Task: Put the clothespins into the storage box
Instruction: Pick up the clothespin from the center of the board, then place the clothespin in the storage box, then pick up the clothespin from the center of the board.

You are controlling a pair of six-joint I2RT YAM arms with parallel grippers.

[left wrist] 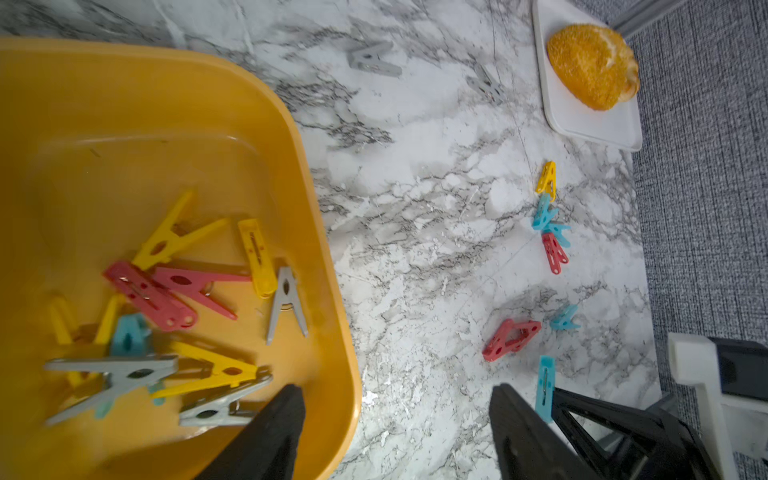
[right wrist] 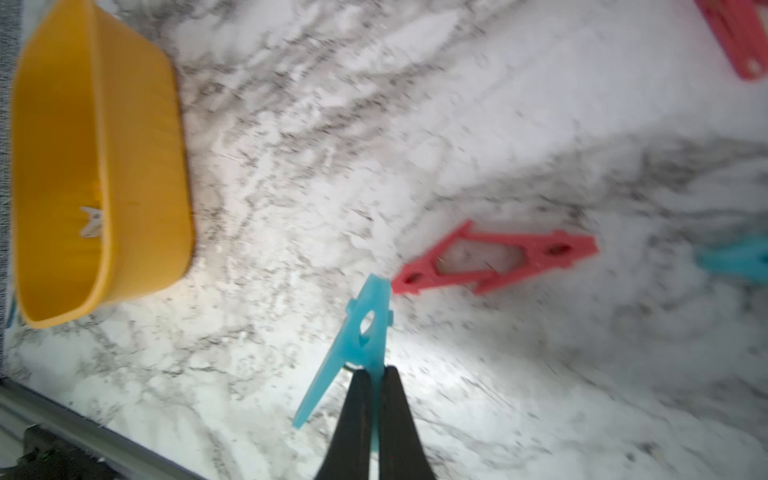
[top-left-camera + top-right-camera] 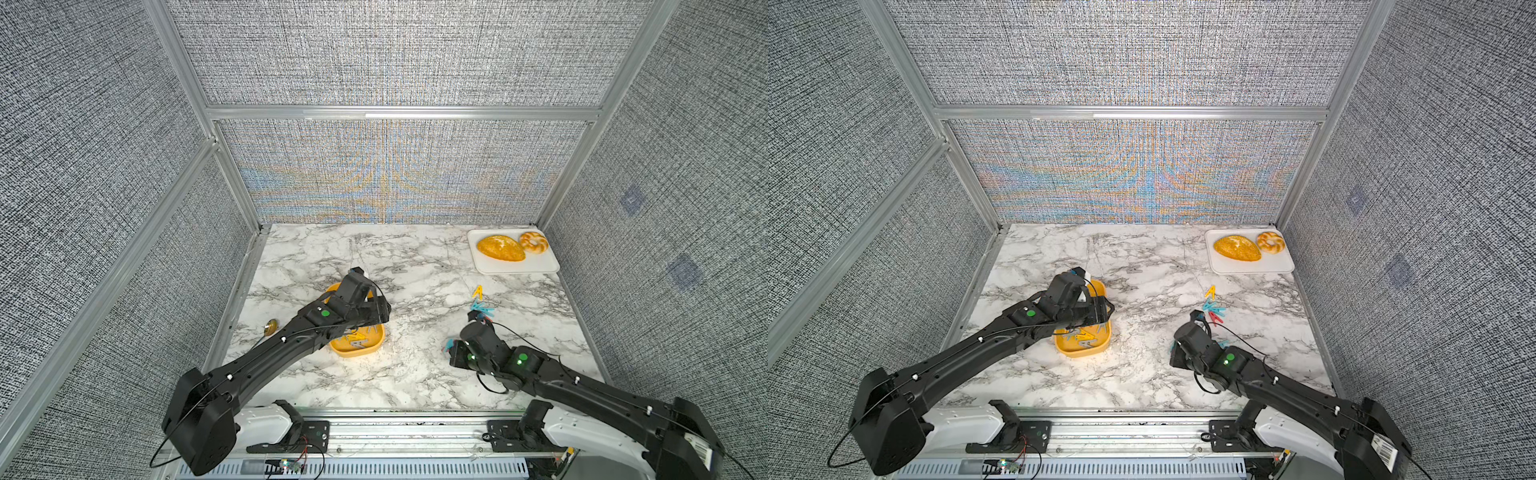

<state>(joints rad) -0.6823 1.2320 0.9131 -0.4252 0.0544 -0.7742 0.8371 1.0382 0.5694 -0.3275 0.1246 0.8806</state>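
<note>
Near left on the surface (image 3: 415,374), box (image 1: 324,257) holds about ten clothespins (image 1: 174,291); roughly nine remain outside. Right fingers (image 2: 374,399) closed, gripping a teal pin (image 2: 357,340). Left fingers (image 1: 282,436) open, empty, over box.

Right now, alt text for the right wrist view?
The right end effector is shut on a teal clothespin above the marble table. A red clothespin lies just beyond it, apparently on the table, and the yellow storage box sits off to one side.
</note>
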